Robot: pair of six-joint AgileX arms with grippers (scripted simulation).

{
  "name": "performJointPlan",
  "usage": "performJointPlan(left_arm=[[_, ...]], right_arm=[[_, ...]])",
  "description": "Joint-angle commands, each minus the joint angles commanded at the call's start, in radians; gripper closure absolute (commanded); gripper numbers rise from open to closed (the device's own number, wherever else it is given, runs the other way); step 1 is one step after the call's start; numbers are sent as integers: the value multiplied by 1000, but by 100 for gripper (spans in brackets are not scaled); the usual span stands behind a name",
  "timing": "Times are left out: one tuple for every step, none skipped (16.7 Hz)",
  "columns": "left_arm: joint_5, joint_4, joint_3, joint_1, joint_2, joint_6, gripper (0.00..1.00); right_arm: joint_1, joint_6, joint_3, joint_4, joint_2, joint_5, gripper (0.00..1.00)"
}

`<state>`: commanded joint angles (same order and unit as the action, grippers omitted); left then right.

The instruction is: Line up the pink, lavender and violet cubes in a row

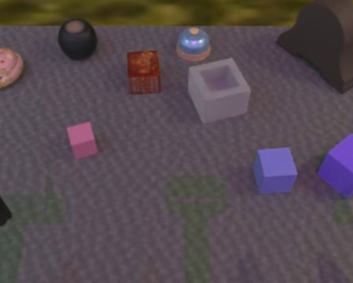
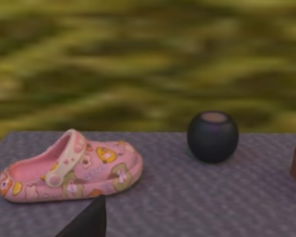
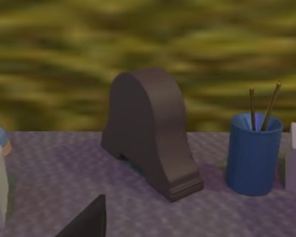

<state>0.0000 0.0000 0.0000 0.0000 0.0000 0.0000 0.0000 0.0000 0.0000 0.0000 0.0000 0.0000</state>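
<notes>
Top view showed the pink cube (image 1: 82, 140) at counter left, the lavender cube (image 1: 275, 170) and violet cube (image 1: 344, 165) far right, jaw states untellable; the patterned cube (image 1: 144, 72) risked being mistaken.

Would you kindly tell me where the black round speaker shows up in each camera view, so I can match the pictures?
Top view: the black round speaker sits at the far edge, left of the patterned red-orange cube.
Left wrist view: the speaker stands on the table beside the pink clog.
Right wrist view: not in it.
Shared landmark: the pink clog, at the top view's left edge.
</notes>
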Motion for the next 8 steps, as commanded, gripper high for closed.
performJointPlan(left_arm=[[0,0,0,0,0,0,0],[0,0,0,0,0,0,0],[1,-7,10,-2,10,6,0],[1,-21,30,-6,30,18,0],[2,-41,61,-11,61,36,0],[3,-68,102,-17,103,60,0],[4,-101,154,-24,155,88,0],[4,-139,214,-32,218,120,0]], right_arm=[[0,0,0,0,0,0,0],[0,0,0,0,0,0,0],[0,0,0,0,0,0,0],[0,0,0,0,0,0,0],[0,0,0,0,0,0,0],[0,0,0,0,0,0,0],[0,0,0,0,0,0,0],[0,0,0,0,0,0,0]])
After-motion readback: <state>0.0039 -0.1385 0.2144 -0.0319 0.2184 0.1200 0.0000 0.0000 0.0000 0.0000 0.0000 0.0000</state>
